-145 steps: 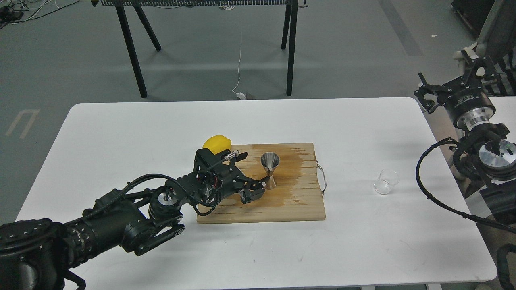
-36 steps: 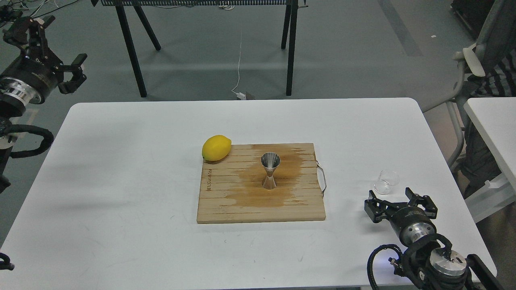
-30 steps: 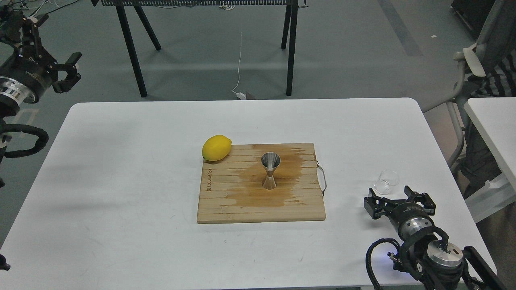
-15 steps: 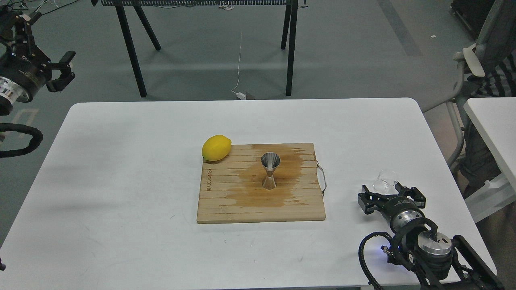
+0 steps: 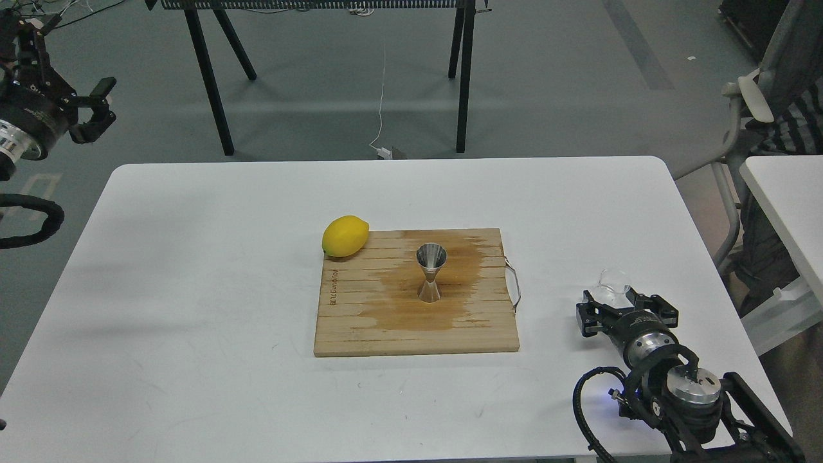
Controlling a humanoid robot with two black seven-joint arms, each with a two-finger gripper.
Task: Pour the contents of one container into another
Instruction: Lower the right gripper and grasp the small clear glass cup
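The small clear glass cup (image 5: 614,281) stands on the white table (image 5: 193,270) at the right, about midway between front and back. My right gripper (image 5: 625,307) is open right in front of it, a finger on either side of its lower part, which it hides. I cannot tell whether the fingers touch the glass. The steel hourglass jigger (image 5: 431,273) stands upright in the middle of the wooden board (image 5: 360,328), on a dark wet stain. My left gripper (image 5: 95,106) is open and holds nothing, raised beyond the table's far left corner.
A yellow lemon (image 5: 345,236) lies at the board's far left corner. A wire handle (image 5: 514,286) sticks out of the board's right side. Black table legs (image 5: 212,83) stand behind the table, and a chair (image 5: 765,96) and a second table (image 5: 787,206) are at the right.
My right gripper has crept forward up to the glass cup, its open fingers now flanking it. The left arm has moved a long way left and up. Jigger, lemon and cup have not moved.
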